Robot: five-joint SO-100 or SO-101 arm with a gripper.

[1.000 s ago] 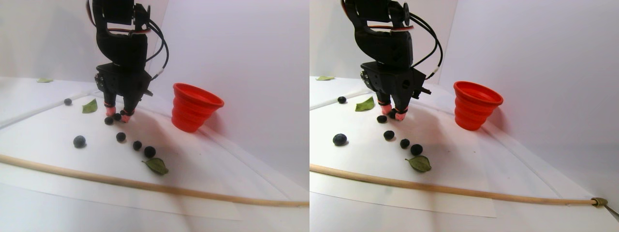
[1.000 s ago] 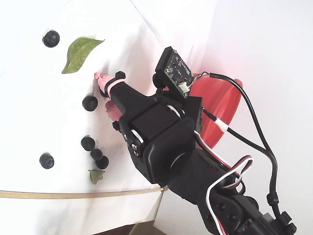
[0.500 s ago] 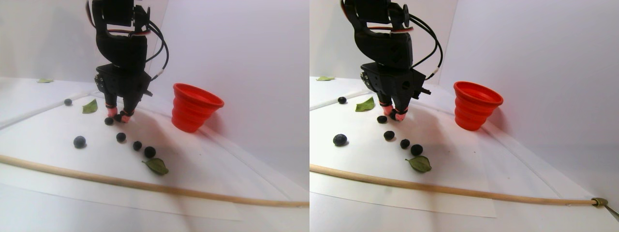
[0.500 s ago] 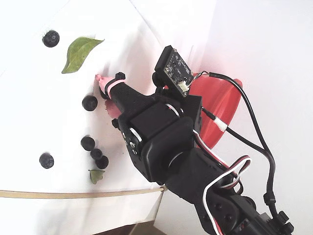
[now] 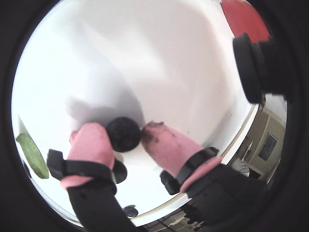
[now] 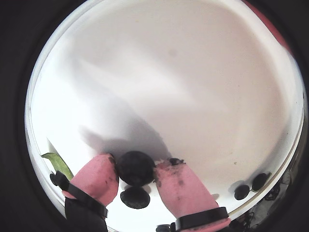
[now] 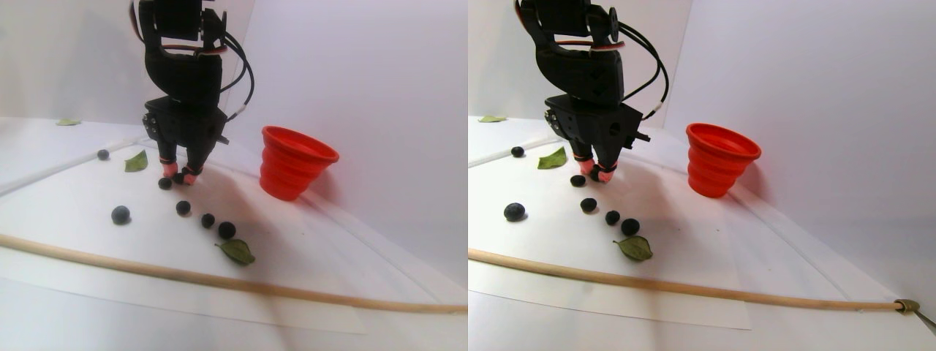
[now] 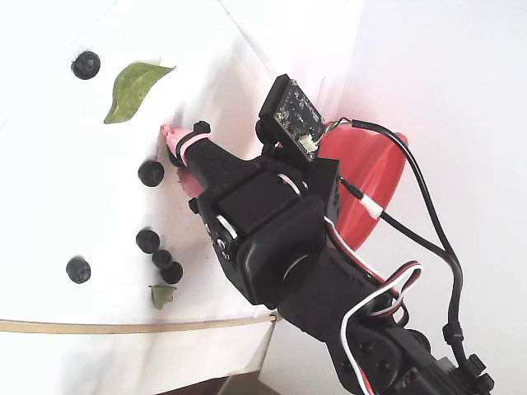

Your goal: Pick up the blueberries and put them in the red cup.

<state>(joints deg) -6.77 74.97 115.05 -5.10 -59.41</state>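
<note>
We are seeing the gripper (image 6: 137, 180) clenching one of the blueberries (image 6: 135, 167) between its pink fingertips (image 6: 99, 178), low in a wrist view. The berry is round, showing no long axis. The red cup (image 7: 295, 162) is standing upright, mouth up, right of centre in the stereo pair view's left half.

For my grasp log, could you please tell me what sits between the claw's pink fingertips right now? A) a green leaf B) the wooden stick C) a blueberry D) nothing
C: in both wrist views a dark round blueberry sits squeezed between the pink fingertips of the claw, low over the white sheet.

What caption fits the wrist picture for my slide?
Pink fingertips pinch a blueberry above the white table.
</note>
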